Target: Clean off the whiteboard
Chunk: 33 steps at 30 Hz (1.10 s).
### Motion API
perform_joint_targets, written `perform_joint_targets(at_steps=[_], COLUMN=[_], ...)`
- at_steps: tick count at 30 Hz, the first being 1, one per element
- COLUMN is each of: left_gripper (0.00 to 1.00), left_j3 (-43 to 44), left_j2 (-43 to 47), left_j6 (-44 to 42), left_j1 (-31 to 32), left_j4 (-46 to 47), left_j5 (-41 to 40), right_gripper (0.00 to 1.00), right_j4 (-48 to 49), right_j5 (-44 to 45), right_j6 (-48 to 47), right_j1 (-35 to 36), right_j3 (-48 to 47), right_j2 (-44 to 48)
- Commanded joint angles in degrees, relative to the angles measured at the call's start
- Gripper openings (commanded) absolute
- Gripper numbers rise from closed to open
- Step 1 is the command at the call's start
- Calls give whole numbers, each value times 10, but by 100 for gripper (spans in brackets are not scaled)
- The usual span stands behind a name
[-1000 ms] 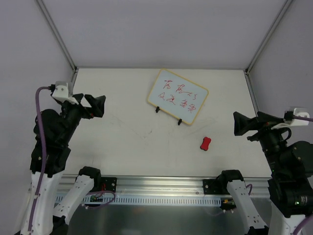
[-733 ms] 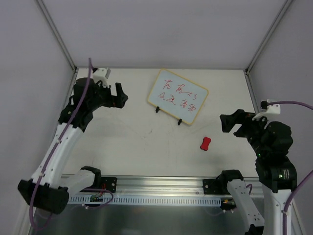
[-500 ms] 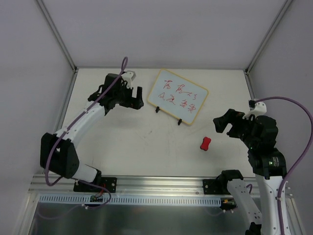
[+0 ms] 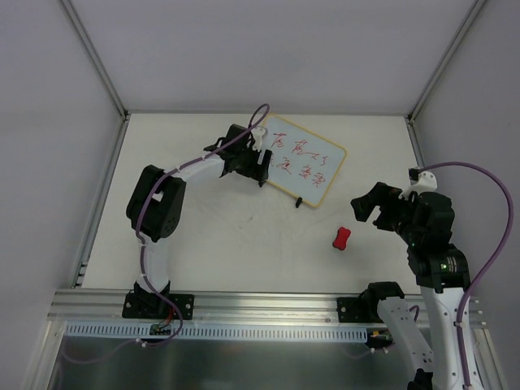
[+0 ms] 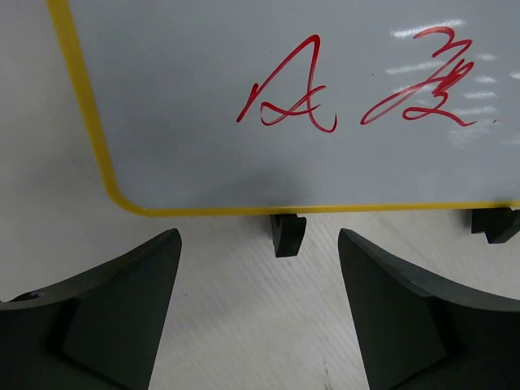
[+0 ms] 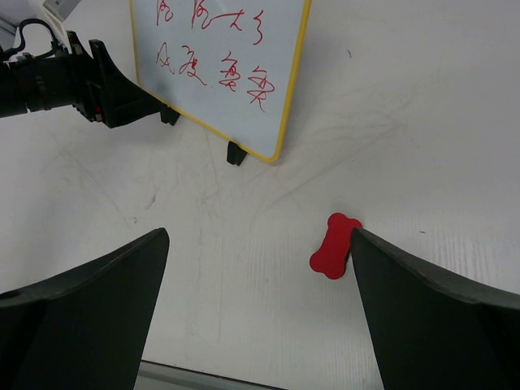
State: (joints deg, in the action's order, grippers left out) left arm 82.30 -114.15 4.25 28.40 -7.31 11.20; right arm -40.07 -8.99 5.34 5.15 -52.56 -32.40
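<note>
The whiteboard (image 4: 302,159) with a pale-yellow frame and red handwriting stands on two black clip feet at the back middle of the table. It also shows in the left wrist view (image 5: 284,97) and the right wrist view (image 6: 219,73). My left gripper (image 4: 258,166) is open at the board's lower left corner, with one clip foot (image 5: 288,234) just ahead between its jaws (image 5: 258,244). A small red bone-shaped eraser (image 4: 341,238) lies on the table right of centre. My right gripper (image 4: 367,208) is open above the table, with the eraser (image 6: 334,245) beside its right fingertip.
Metal frame posts (image 4: 96,57) and pale walls close in the table at the back and sides. An aluminium rail (image 4: 260,307) with the arm bases runs along the near edge. Faint scuff marks (image 6: 130,203) cross the table surface.
My left arm has swung from the far left across to the whiteboard's lower left corner. My right arm has moved left and nearer the red eraser. Whiteboard and eraser have stayed put.
</note>
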Motion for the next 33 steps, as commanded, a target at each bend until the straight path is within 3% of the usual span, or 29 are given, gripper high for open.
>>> perform_joint_targets(at_steps=[1,11,13,24,33], left_gripper=[78,68,59,53,40], left_j3=[25,-42,-44,-44,-40], left_j2=[-7,1,0,-11,-26], left_j6=[-12,12,12,15,16], left_j1=[9,17,21,29,39], left_j4=[41,70,84,97,99], left_j5=[-15,-19,-20,-29,-36], right_gripper=[99,99,99,99,99], right_j4=[21,22,21,22,21], right_j5=[-1,0,1,-9,-10], right_j6=[14,12,13,18,21], right_j1=[3,2,3,3,3], right_j3=[5,9,11,21,30], right_j2=[1,-6,-6,2,14])
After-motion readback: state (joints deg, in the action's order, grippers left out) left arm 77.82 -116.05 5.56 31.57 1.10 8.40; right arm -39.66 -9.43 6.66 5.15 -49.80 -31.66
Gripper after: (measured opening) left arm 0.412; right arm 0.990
